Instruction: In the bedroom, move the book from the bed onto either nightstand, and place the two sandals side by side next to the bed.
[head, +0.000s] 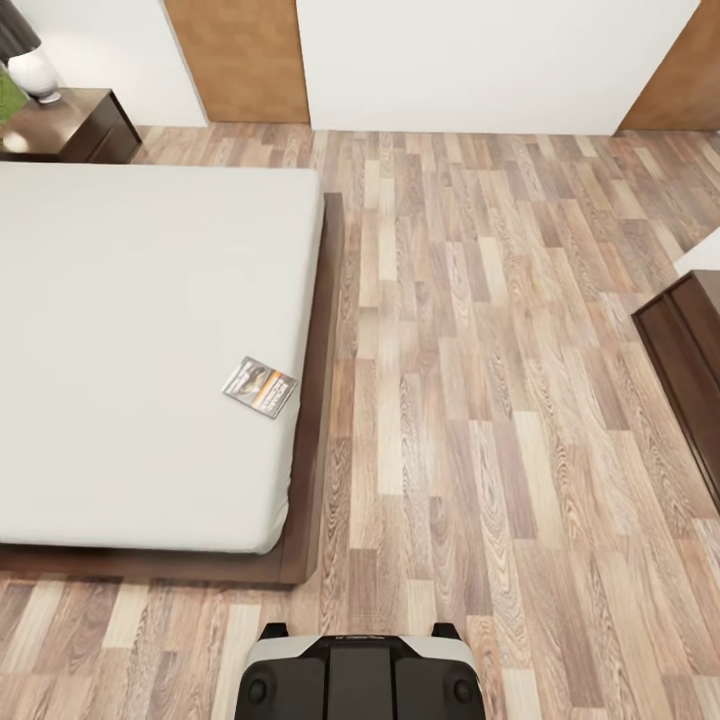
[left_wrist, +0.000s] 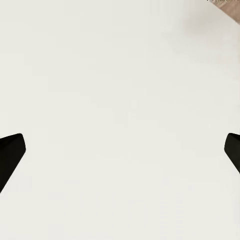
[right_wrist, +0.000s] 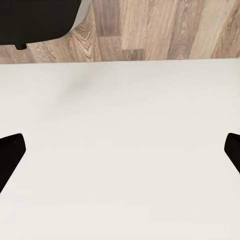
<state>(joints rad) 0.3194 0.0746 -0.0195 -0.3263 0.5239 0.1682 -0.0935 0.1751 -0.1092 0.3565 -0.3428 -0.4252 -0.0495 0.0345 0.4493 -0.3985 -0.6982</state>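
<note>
On the white mattress of the bed (head: 130, 350), seen from the head view, the book (head: 260, 386) is lying flat near the right-hand edge, cover up, well apart from the headboard end. It is sitting close to the side that the robot base (head: 358, 680) is facing obliquely, which is probably making it reachable once the base is rolling closer along the wood floor (head: 500, 400). The nightstand (head: 70, 125) is standing at the far corner, just beside the bed, and is carrying a white lamp base (head: 35, 72); a bare stretch of its dark top is offering room for the book. A dark cabinet (head: 685, 350) is standing at the right edge, apart from the bed. No sandals are appearing on this stretch of floor, so judging their placement is not possible.

Along the left wrist view, the left end effector (left_wrist: 120, 155) is showing two dark fingertips (left_wrist: 11, 152) spread wide against a plain off-white surface, with nothing between them: it is open and empty.

Along the right wrist view, the right end effector (right_wrist: 120, 155) is likewise holding its fingertips (right_wrist: 11, 152) far apart over an off-white surface, empty, with floor planks and a dark part of the robot beyond. Neither is gripping anything; the book transfer is judged as not yet begun.
</note>
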